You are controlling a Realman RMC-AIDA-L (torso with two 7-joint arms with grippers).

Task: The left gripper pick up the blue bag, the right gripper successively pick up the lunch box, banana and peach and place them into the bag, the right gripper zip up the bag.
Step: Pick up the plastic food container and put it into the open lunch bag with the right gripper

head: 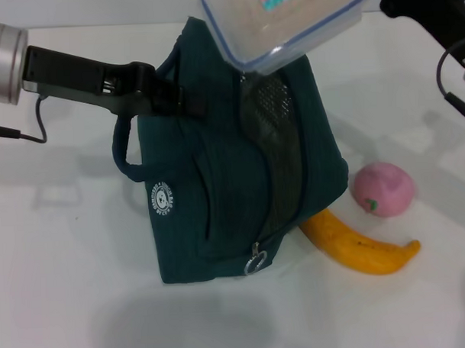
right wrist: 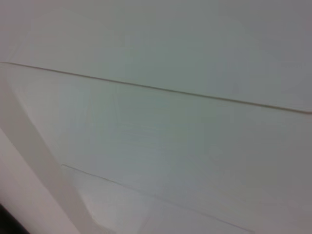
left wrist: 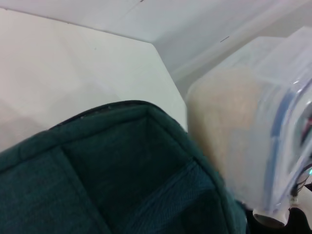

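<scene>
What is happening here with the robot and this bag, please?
The left gripper holds the blue bag up by its top on the white table. The right arm carries the lunch box above the bag's opening, not yet inside. The banana and the peach lie on the table beside the bag.

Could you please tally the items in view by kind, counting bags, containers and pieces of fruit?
Bags: 1, the blue bag, its top edge at the left claw.
Containers: 1, the lunch box, raised over the bag near the right arm.
Fruit: 2, the banana and the peach, both on the table.
Total: 4
</scene>
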